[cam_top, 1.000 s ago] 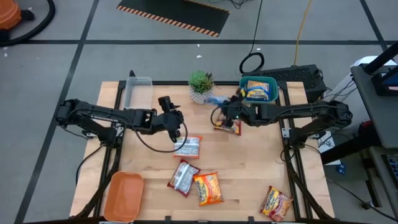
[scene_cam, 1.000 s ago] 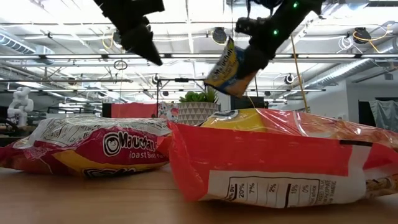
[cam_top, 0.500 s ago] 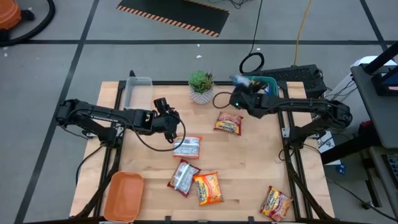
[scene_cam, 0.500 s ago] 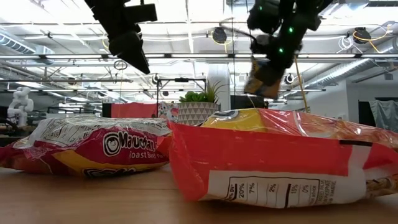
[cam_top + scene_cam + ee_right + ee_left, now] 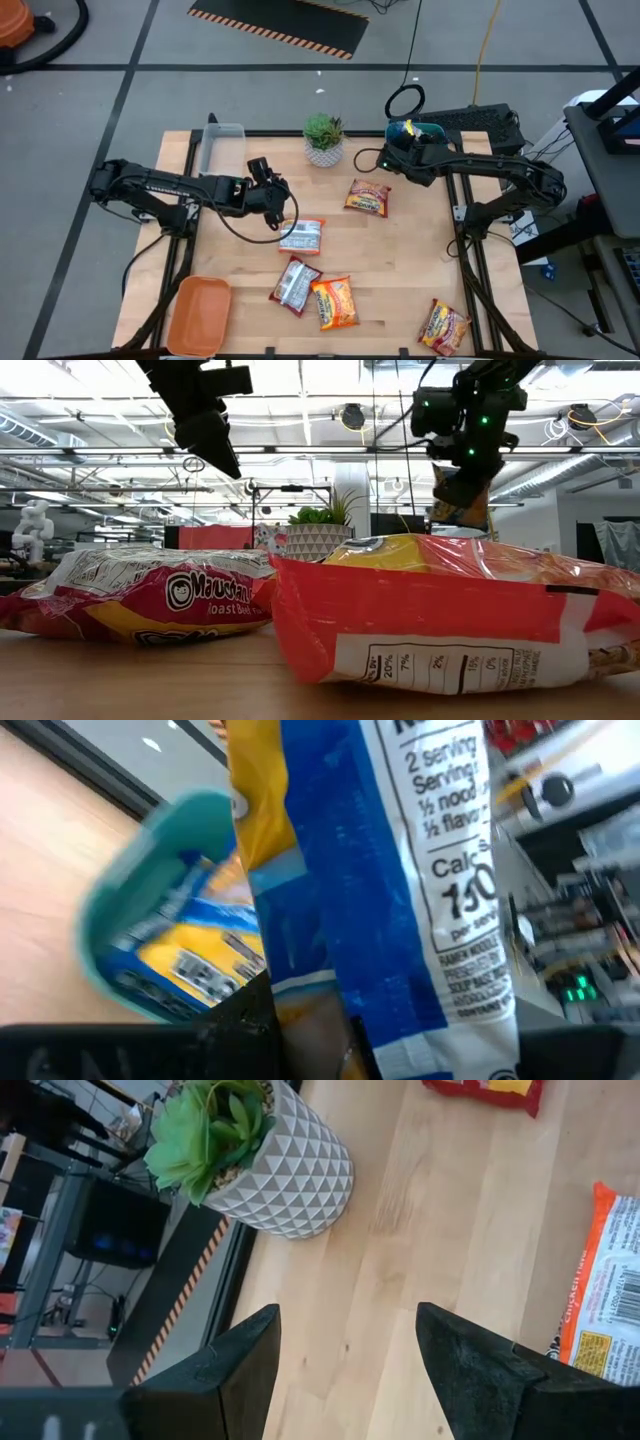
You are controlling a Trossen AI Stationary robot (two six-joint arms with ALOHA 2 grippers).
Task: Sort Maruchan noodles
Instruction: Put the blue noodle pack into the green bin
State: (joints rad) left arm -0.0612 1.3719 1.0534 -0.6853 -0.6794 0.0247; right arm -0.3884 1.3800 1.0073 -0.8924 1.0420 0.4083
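The right gripper (image 5: 402,137) hangs over the teal tray (image 5: 437,129) at the table's far right corner, jaws clamped on a blue-and-yellow packet (image 5: 400,870) that dangles from one end above another blue-and-yellow packet (image 5: 195,965) lying in the tray. The right arm reaches in from the right edge, stretched nearly level along the far side, wrist tipped down over the tray.

The left gripper (image 5: 272,190) hovers above the table's middle, left of centre, jaws parted and empty over bare wood, with the potted plant (image 5: 323,138) beyond it at the far edge. The left arm is held well above the table, extended from the left edge toward the centre.

Five packets lie on the table: a red one (image 5: 368,197) near the far right, a white-and-orange one (image 5: 302,235) at the centre just beside the left gripper, a red-silver one (image 5: 296,283) touching an orange one (image 5: 335,302) toward the near edge, and one more red-orange packet (image 5: 444,324) at the near right corner. An orange tray (image 5: 198,314) sits at the near left corner, a clear tray (image 5: 222,146) at the far left.

The packets look light and crinkly, the film probably slick and the noodle block brittle; a pinch across a sealed end or a short edge seems safest.
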